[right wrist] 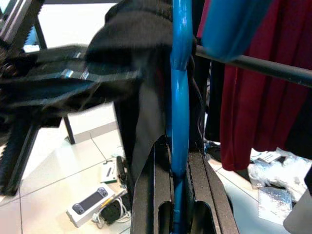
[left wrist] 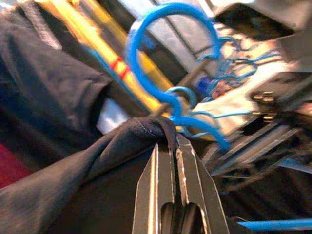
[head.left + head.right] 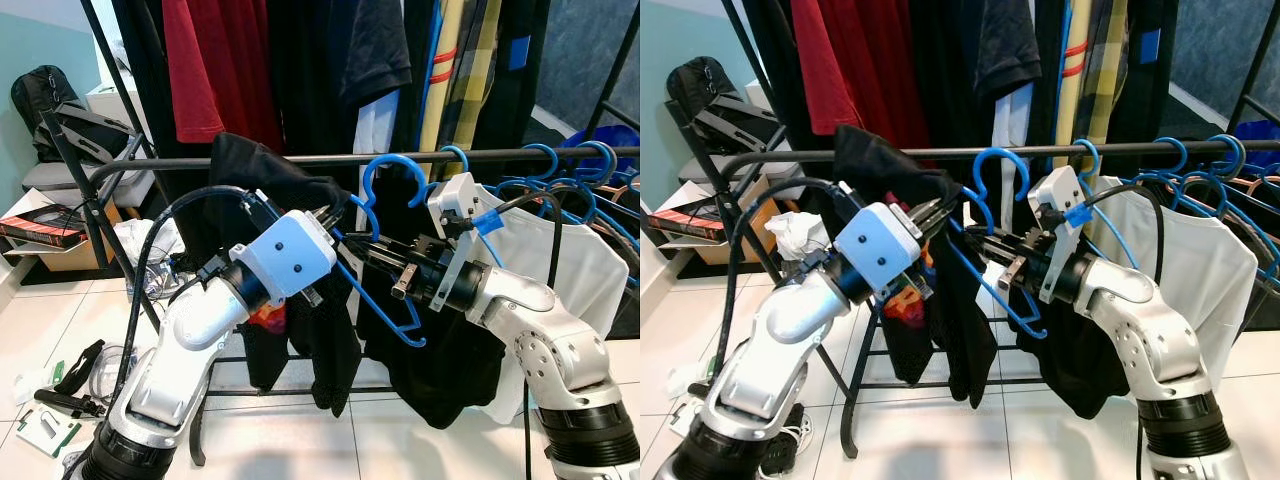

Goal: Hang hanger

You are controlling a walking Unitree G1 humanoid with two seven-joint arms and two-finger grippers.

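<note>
I see a dark rail with clothes. My right gripper pinches the blue hanger just below the rail's middle. My left gripper is pinched on the black shirt it carries. The hanger looks light, stiff and smooth, so I would grip its thin bar firmly.

Blue hanger tilted, hook just below rail

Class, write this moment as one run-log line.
step: hanging | left gripper: shut on black shirt | right gripper: shut on blue hanger | hook: not yet over rail
</note>
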